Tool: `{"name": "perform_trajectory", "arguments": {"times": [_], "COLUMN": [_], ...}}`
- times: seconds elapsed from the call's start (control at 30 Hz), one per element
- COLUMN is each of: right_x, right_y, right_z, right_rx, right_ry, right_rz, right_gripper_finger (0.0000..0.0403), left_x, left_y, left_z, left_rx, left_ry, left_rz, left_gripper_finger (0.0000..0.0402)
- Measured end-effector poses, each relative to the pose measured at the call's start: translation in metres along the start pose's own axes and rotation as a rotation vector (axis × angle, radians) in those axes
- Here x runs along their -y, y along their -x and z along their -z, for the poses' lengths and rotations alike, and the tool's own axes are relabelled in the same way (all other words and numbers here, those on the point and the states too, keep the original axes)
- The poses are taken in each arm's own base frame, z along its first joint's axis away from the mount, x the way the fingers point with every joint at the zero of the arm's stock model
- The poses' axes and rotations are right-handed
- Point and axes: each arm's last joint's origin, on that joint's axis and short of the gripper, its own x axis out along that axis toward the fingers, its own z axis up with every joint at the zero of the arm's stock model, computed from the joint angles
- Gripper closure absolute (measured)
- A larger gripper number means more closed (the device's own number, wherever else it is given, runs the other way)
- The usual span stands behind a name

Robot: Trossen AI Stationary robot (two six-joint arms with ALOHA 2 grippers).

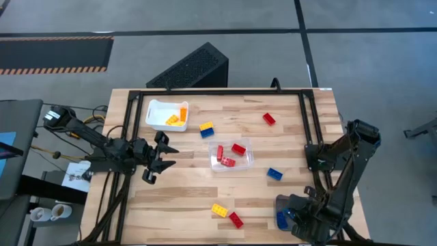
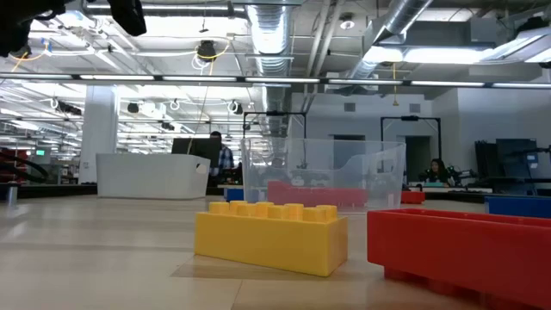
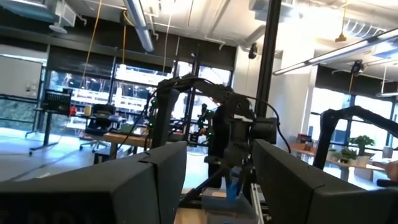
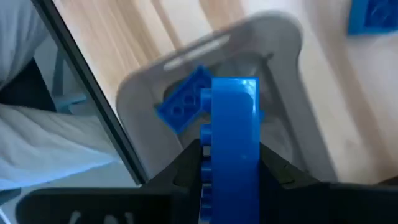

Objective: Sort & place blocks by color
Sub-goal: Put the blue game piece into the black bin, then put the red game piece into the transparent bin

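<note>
My right gripper [image 4: 229,163] is clamped narrowly on a blue block [image 4: 235,134], held on edge directly over the grey tray [image 4: 283,43] at the worktop's [image 1: 184,198] near right corner, where another blue block [image 4: 182,104] already lies. My left gripper [image 1: 162,156] hangs spread wide and empty near the left edge. Mid-worktop, a clear tray [image 1: 248,149] holds red blocks [image 1: 228,156]; a white tray [image 1: 156,113] toward the far left corner holds yellow-orange ones [image 1: 176,117]. Loose blocks [image 1: 226,214] lie scattered around.
</note>
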Motion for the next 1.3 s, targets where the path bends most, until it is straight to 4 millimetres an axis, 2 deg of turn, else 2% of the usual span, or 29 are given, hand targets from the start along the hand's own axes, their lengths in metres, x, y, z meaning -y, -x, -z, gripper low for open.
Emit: {"name": "perform_trajectory", "arguments": {"times": [0.17,0.5,0.7,0.9,1.03,1.3], "right_x": [0.003,0.005,0.007,0.013,0.016,0.019], "right_y": [-0.011,-0.018,-0.019,-0.016,-0.012,-0.003], "right_z": [0.009,0.002,-0.011,-0.042,-0.067,-0.116], "right_rx": [-0.005,-0.001,-0.016,0.087,0.124,0.303], "right_ry": [-0.049,-0.082,-0.012,0.073,0.111,0.247], "right_rz": [-0.008,0.002,0.016,0.009,-0.038,-0.147], "right_gripper_finger": [0.0289,0.0155,0.0136,0.0142,0.0142,0.0142], "left_x": [-0.001,-0.001,-0.001,0.004,0.005,0.003], "left_y": [0.000,0.000,0.000,0.002,0.003,0.000], "left_z": [0.000,0.001,0.001,-0.018,-0.020,0.006], "left_rx": [-0.001,-0.013,-0.011,0.170,0.182,-0.073], "left_ry": [-0.001,0.015,0.039,0.100,0.089,0.101], "left_rz": [0.001,0.002,0.011,0.158,0.205,0.128], "left_gripper_finger": [0.0229,0.0228,0.0228,0.0228,0.0228,0.0228]}}
